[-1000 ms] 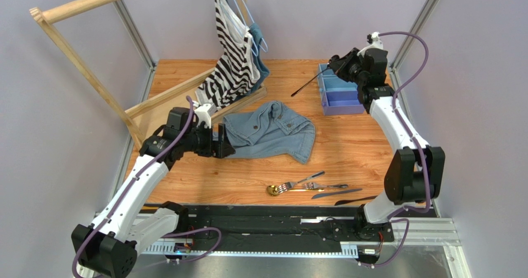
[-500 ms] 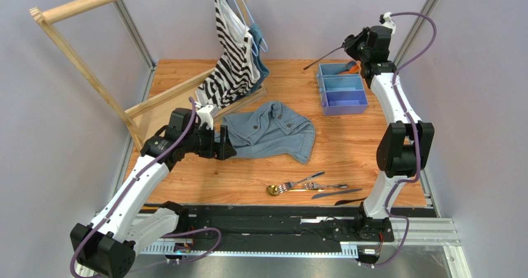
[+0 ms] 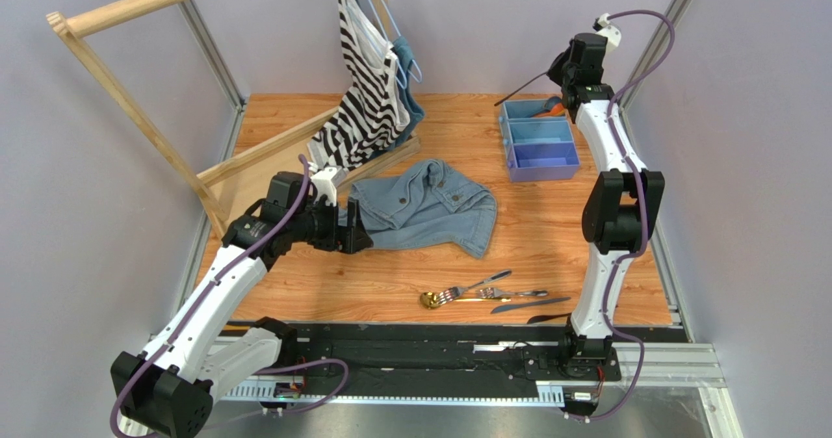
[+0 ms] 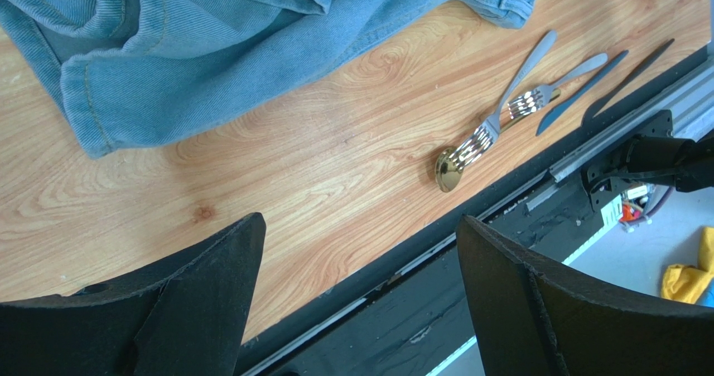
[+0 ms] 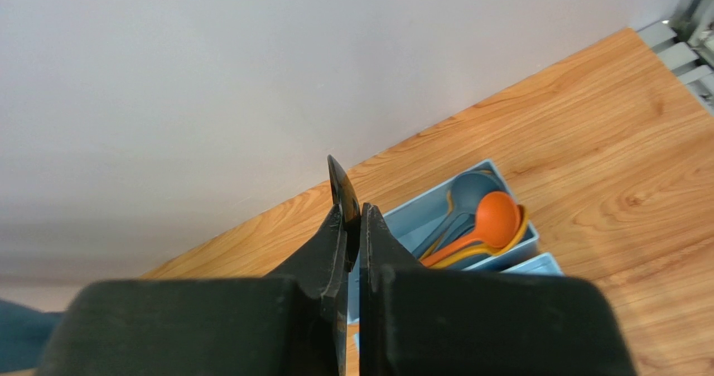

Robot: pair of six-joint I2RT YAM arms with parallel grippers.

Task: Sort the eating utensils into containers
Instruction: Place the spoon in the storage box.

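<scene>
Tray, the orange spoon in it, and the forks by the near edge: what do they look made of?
Tray: light blue, matte, even colour, likely moulded plastic. Orange spoon: opaque with a soft sheen, probably plastic too. Forks: silver and reflective, apparently polished metal; coated plastic can't be excluded.
</scene>
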